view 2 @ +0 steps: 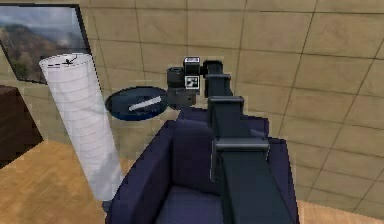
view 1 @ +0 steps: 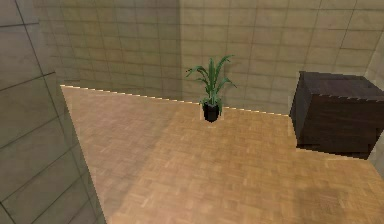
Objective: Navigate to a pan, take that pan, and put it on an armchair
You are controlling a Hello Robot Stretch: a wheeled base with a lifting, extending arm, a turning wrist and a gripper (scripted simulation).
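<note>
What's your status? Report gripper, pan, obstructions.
Gripper holding pan, clear of surfaces. Armchair under the extended arm. Tall white cylinder beside armchair, close to pan.

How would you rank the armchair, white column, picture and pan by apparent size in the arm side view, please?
1. armchair
2. white column
3. picture, cut off at the edge
4. pan
Nearness flatters the armchair.

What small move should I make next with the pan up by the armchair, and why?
Probably draw the arm in a little. The round dark pan hangs at the gripper, clear of every surface. It seems to be up by the top of the armchair back, close to the tall white cylinder, rather than over the seat. Pulling back should bring it above the cushion before lowering.
</note>
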